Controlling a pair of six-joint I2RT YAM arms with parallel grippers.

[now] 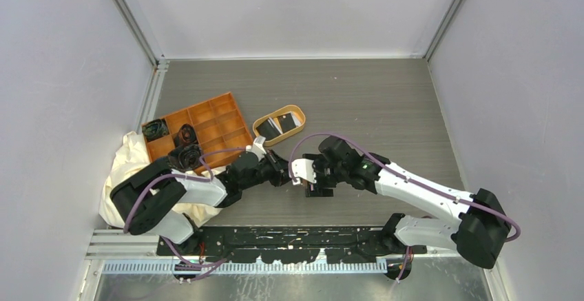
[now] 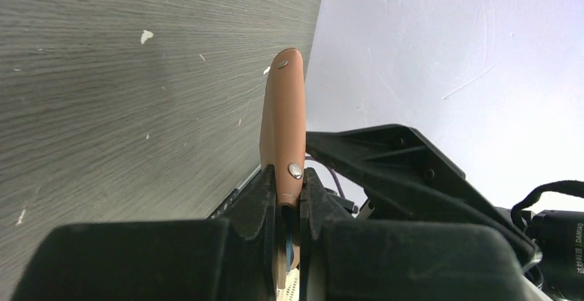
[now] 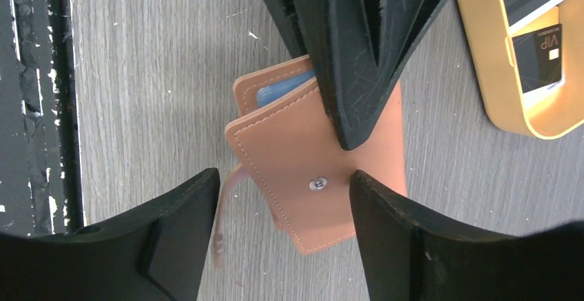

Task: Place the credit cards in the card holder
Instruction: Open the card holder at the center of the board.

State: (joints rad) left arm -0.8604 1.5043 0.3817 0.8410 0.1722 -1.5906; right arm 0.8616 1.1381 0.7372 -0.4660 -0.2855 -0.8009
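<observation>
The card holder (image 3: pixel 296 149), a thin pinkish-brown folding wallet, is held just in front of the two arms, near the middle of the table (image 1: pixel 386 108). It is clamped edge-on by the closed jaws of the left gripper (image 2: pixel 286 191); whether its lower edge touches the table cannot be told. It is judged light, soft and floppy, with a smooth leather-like skin that could slip, so it is best pinched across a stitched edge, away from the snap (image 3: pixel 317 184) and the bluish pocket (image 3: pixel 275 94) showing at one end. The right gripper (image 3: pixel 282 184) is held open and empty, one finger on either side of the wallet and apart from it. The credit cards (image 3: pixel 540 53), thin, stiff and hard to lift off a flat floor, are lying in the oval tray (image 3: pixel 482 74), close beside the wallet and beyond it. The raised tray rim is likely to hinder a flat approach. An orange compartment tray (image 1: pixel 220 118) and a crumpled cloth (image 1: pixel 127 160) are placed further left, clear of the work.
</observation>
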